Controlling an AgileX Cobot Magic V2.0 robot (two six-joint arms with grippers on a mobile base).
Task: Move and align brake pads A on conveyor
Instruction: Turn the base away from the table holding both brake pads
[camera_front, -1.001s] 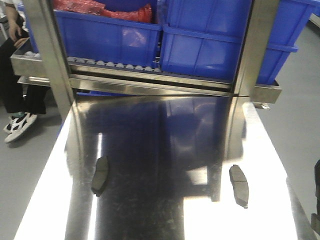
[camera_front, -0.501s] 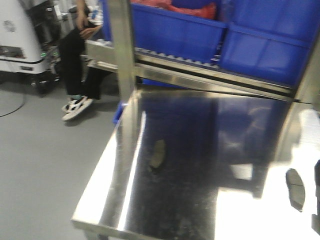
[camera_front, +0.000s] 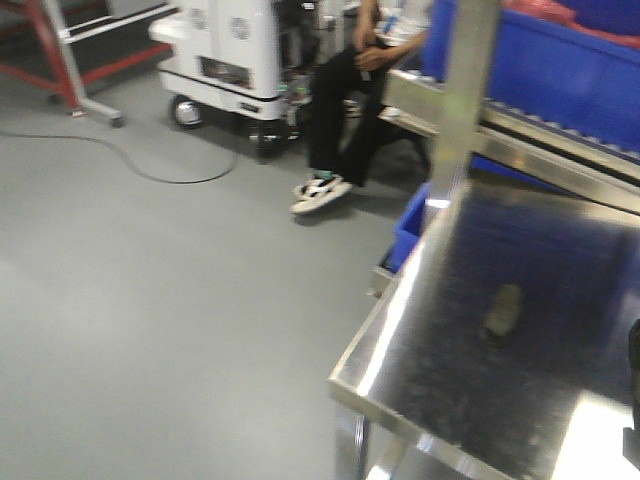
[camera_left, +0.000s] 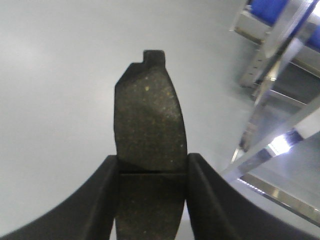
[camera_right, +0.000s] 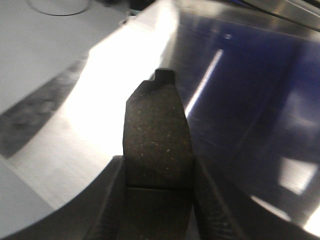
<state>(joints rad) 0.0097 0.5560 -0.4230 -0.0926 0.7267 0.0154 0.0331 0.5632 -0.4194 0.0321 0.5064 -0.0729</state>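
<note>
My left gripper (camera_left: 152, 165) is shut on a brake pad A (camera_left: 149, 120), a dark speckled curved pad with a cross groove level with the fingertips. It hangs over bare grey floor, beside the steel table's frame (camera_left: 280, 145). The right gripper (camera_right: 157, 165) is shut on a second brake pad A (camera_right: 157, 130), held above the shiny steel table (camera_right: 235, 100) near its edge. In the front view a third brake pad (camera_front: 503, 308) lies flat on that table. The conveyor is out of view.
The steel table's corner (camera_front: 350, 385) juts into the front view at lower right. Blue bins (camera_front: 570, 70) sit on the roller rack behind it. A seated person (camera_front: 345, 100), a white wheeled machine (camera_front: 225, 50), a floor cable (camera_front: 150, 172) and a red frame (camera_front: 60, 50) stand at the back.
The front view has swung left: the table and rack slid to the right of the frame, the right-hand pad on the table left the view, and open floor now fills the left.
</note>
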